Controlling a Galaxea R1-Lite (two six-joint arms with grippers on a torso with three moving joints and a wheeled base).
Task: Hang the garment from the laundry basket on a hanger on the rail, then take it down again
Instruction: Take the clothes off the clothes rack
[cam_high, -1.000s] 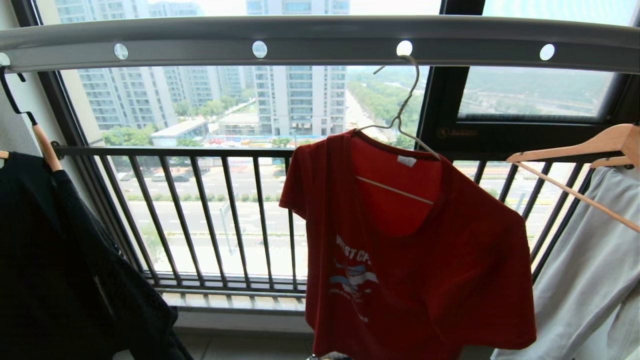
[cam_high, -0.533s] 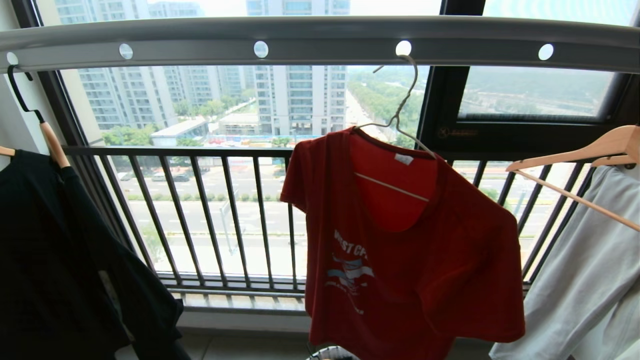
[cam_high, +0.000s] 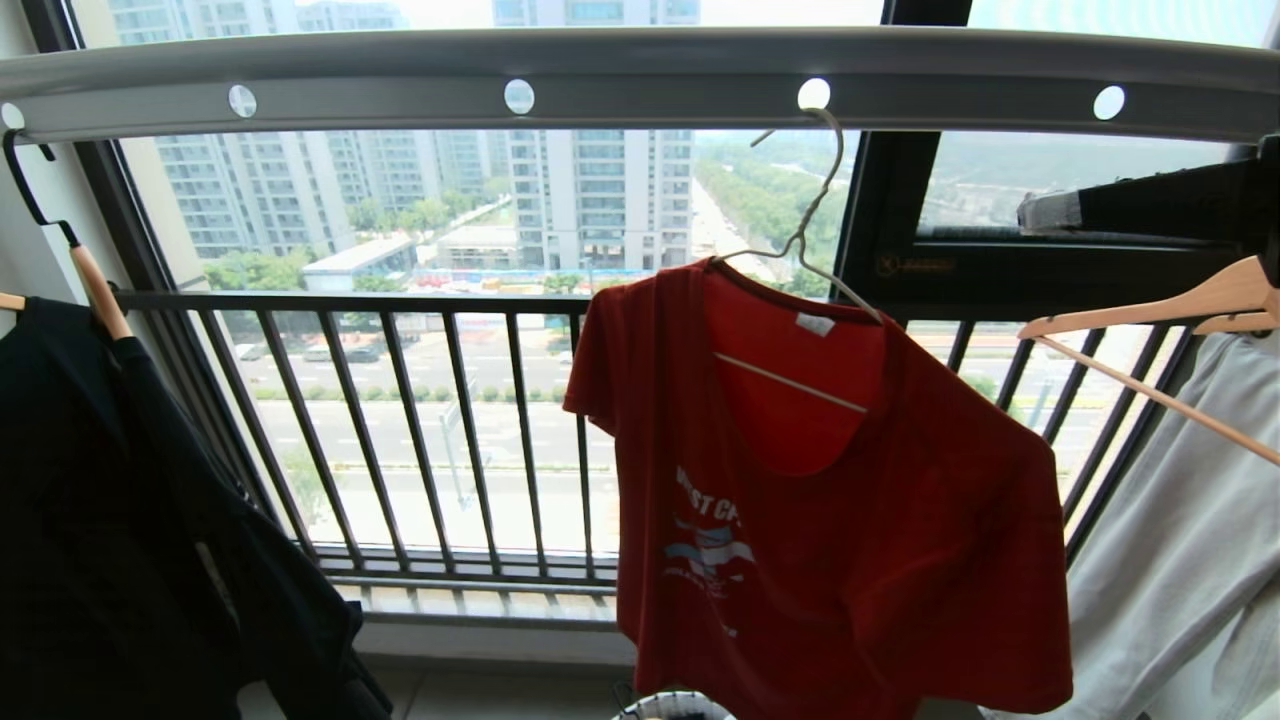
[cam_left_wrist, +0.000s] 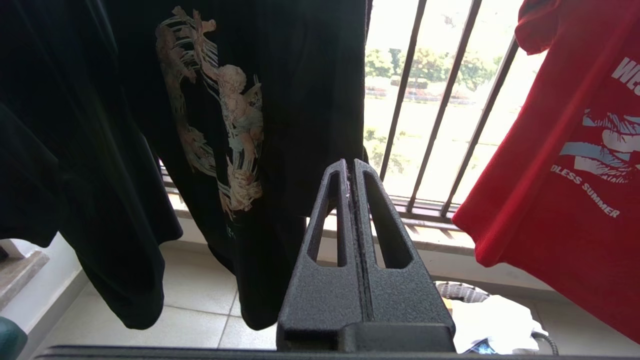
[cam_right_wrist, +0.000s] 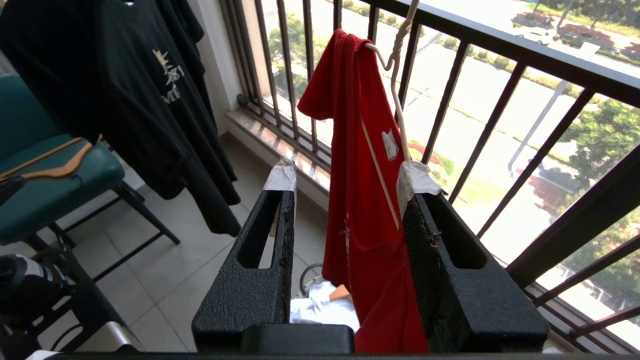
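The red garment (cam_high: 830, 520) hangs on the white wire hanger (cam_high: 810, 215), whose hook sits in a hole of the grey rail (cam_high: 640, 75). My right gripper (cam_high: 1050, 212) reaches in from the right at hook height, a little way off from the hanger. In the right wrist view this gripper (cam_right_wrist: 350, 180) is open and empty, with the garment (cam_right_wrist: 365, 165) and hanger (cam_right_wrist: 397, 85) beyond its taped fingertips (cam_right_wrist: 417, 180). The laundry basket (cam_high: 672, 705) shows its rim below the garment, with white cloth inside. My left gripper (cam_left_wrist: 350, 167) is shut, empty and parked low.
A black shirt (cam_high: 120, 500) on a wooden hanger hangs at the left. A pale garment (cam_high: 1180, 560) on a wooden hanger (cam_high: 1150, 300) hangs at the right, just under my right arm. The barred window railing (cam_high: 400, 420) is behind. A teal chair (cam_right_wrist: 45, 185) stands on the tiled floor.
My right arm has risen into the head view at the right and its jaws have opened. The garment sways slightly on its hanger. The left arm has kept still.
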